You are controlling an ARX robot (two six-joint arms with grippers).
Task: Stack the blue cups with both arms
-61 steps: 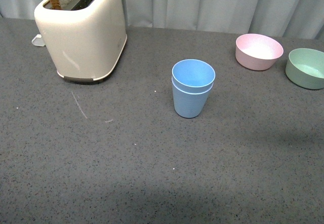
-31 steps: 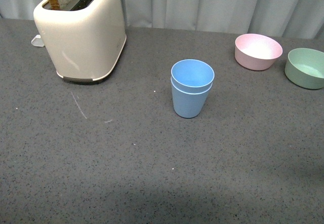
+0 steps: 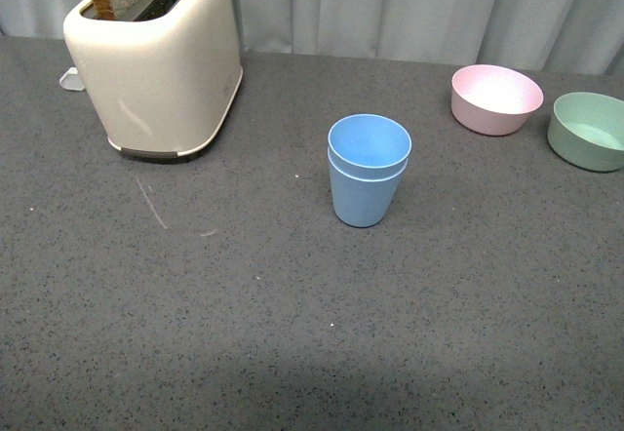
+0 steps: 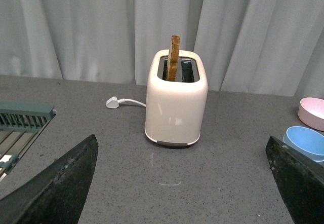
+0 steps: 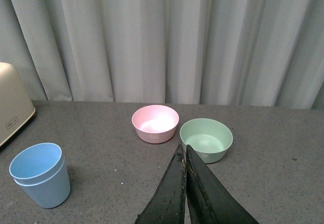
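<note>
Blue cups (image 3: pixel 369 170) nested upright on table (image 3: pixel 292 304). Likely light, stiff, smooth plastic; best taken at the rim. Left pincer (image 4: pixel 182 183) spread wide; right pincer (image 5: pixel 185 193) closed, empty.

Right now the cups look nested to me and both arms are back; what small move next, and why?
Probably none beyond holding both arms clear. The blue cups stand upright as one stack, one seated inside the other, on the table. The left gripper is open and holds nothing; the right gripper is shut on nothing, away from the stack. Any further touch would likely only risk tipping it.
</note>
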